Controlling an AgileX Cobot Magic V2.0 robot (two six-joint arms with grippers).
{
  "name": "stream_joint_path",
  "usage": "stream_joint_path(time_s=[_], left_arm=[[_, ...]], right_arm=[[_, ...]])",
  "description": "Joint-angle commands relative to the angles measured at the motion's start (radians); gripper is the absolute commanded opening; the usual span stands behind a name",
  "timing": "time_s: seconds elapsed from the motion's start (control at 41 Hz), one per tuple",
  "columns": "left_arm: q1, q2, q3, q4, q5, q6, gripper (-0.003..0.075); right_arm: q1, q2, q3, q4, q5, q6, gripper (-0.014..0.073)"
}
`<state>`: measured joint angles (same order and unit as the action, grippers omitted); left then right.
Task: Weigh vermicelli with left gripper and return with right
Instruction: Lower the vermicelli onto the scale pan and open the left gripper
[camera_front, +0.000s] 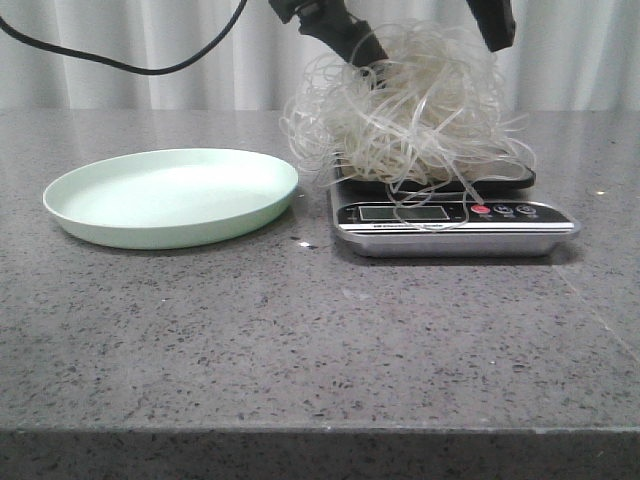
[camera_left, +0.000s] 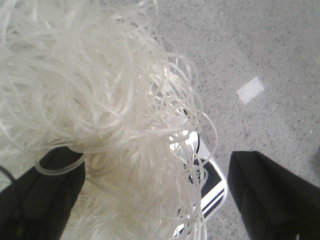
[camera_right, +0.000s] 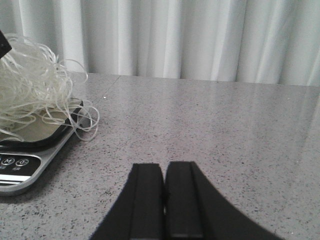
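I see the vermicelli (camera_front: 410, 105) heaped on the scale (camera_front: 450, 215), wider than tall; left claw (camera_left: 155, 195) wide around it, right claw (camera_right: 164, 200) closed.

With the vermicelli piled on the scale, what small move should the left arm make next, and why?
Probably lift the left gripper straight up and clear. Its jaws stand wide apart, and the vermicelli already rests on the scale, though strands still lie between the fingers. The plate sits bare, and the right gripper waits beside the scale with jaws together.

Translucent glossy vermicelli (camera_front: 410, 100), speckled stone table (camera_front: 300, 330)
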<state>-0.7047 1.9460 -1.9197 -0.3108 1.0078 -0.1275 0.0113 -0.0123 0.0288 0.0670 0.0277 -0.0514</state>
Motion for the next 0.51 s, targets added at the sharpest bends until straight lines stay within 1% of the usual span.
stream_joint_path(time_s=[0.0, 0.171, 0.39, 0.439, 0.487], left_arm=[[-0.004, -0.086, -0.034, 0.019, 0.007, -0.005, 0.0634], [-0.004, -0.127, -0.034, 0.129, 0.072, -0.013, 0.0631], [-0.004, -0.185, -0.068, 0.228, 0.092, -0.025, 0.063], [-0.004, -0.199, -0.086, 0.235, 0.092, -0.025, 0.0622], [-0.004, -0.214, -0.102, 0.235, 0.092, -0.025, 0.0597]], right_arm=[[-0.004, -0.014, -0.009, 0.003, -0.076, 0.0, 0.015], [-0.004, -0.014, -0.009, 0.003, -0.076, 0.0, 0.015], [-0.004, -0.014, -0.009, 0.003, -0.076, 0.0, 0.015], [-0.004, -0.014, -0.009, 0.003, -0.076, 0.0, 0.015], [-0.004, -0.014, -0.009, 0.003, -0.076, 0.0, 0.015]])
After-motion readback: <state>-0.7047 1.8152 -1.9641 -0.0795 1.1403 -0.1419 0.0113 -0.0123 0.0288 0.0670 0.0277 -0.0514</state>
